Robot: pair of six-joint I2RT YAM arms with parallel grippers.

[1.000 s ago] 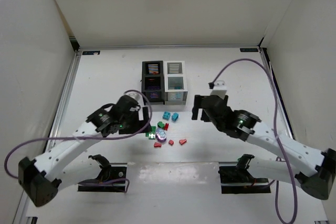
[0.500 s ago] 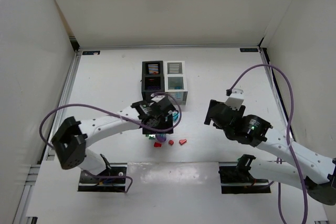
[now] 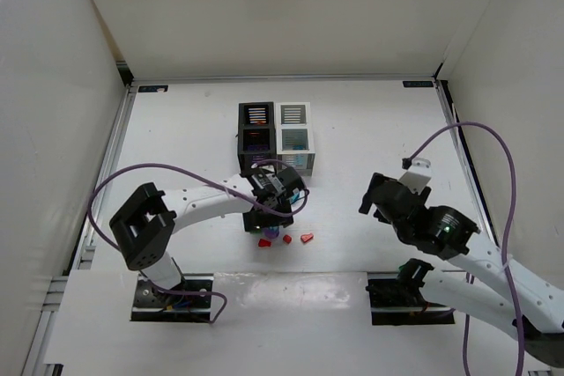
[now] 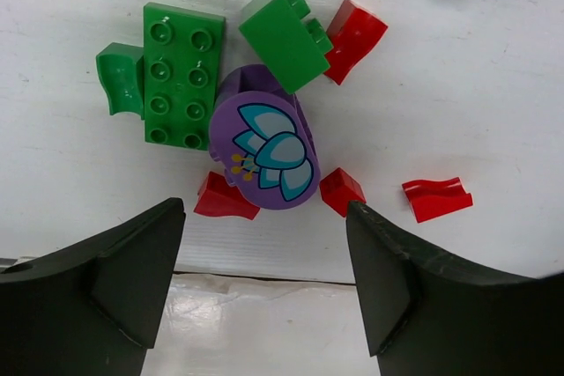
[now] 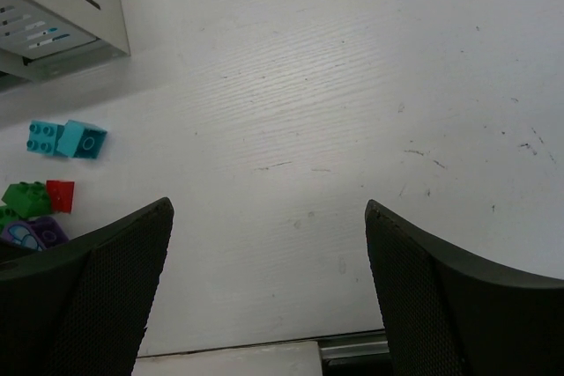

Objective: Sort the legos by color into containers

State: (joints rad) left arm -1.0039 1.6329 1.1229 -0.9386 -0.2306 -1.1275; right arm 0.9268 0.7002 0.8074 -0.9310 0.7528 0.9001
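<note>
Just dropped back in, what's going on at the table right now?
The left gripper hovers open over the loose legos, lined up on a purple piece with green bricks and red pieces around it; it holds nothing. The right gripper is open and empty over the table, off to the right. The black bin and white bin stand side by side at the back; their contents can't be made out.

My surface (image 3: 194, 121) is flat, white and matte, with faint scuffs. Plain white walls (image 3: 264, 15) enclose it left, far and right. Metal rails (image 3: 111, 165) edge its sides. Lighting is even.
</note>
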